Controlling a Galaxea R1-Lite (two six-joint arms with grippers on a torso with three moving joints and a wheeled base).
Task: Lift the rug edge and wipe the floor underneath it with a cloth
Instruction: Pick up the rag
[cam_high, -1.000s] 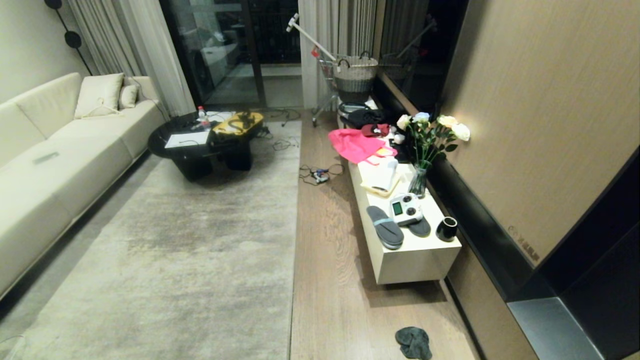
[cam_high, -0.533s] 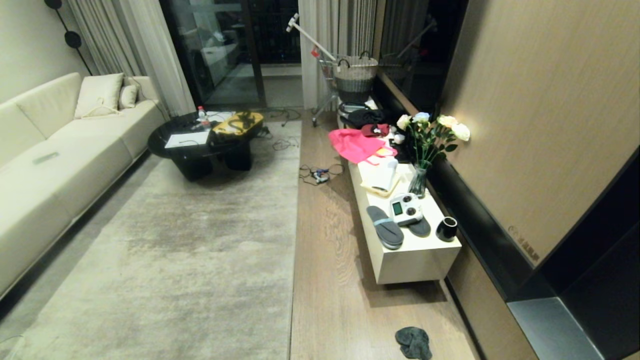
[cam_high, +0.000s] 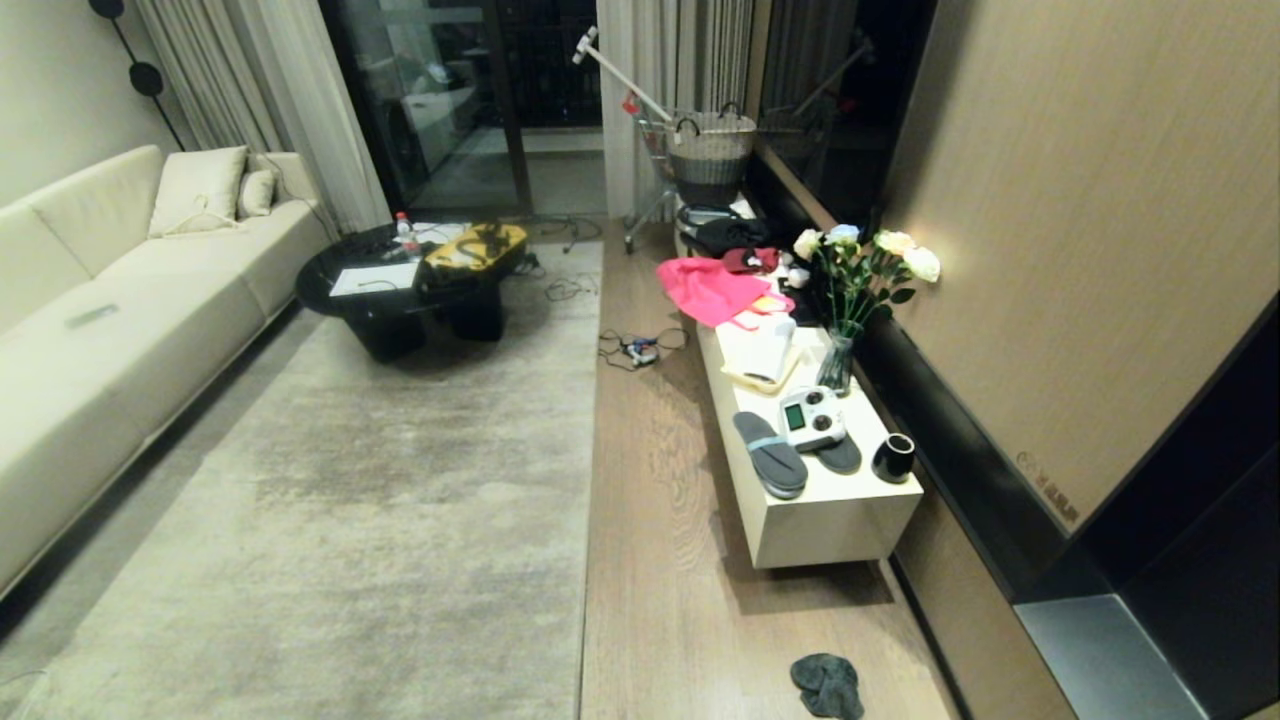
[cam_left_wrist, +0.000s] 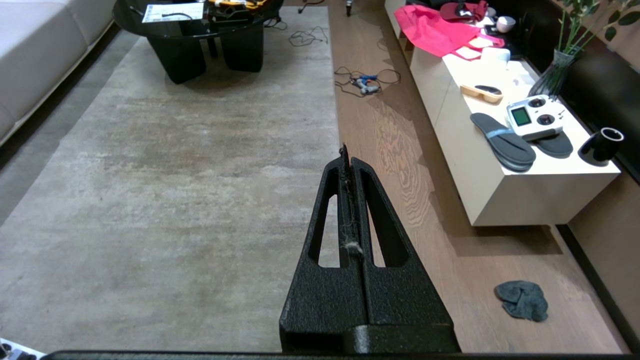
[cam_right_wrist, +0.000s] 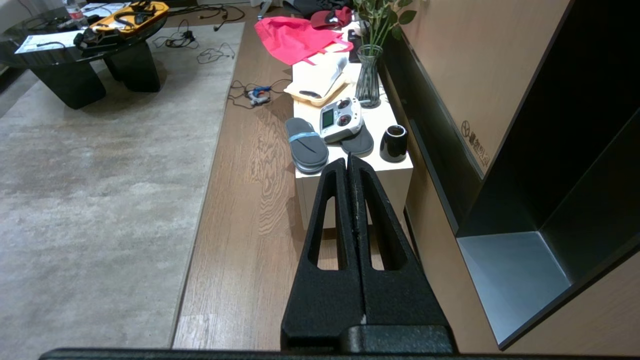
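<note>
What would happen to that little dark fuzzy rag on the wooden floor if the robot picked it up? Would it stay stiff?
Probably not. The small dark grey-teal fuzzy cloth lies crumpled in soft folds on the light brown wood-plank floor, so it would likely droop and dangle. It looks thin and small, so it is probably very light. Pushed, it might bunch up rather than slide neatly.

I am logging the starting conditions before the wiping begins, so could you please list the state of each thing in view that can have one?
rug: flat on the floor, edge not lifted.
cloth: crumpled on the floor, off the rug, not held.
left gripper: shut, empty.
right gripper: shut, empty.
slippers: lying on the white cabinet.
black cup: upright on the cabinet.
flower vase: upright.
</note>
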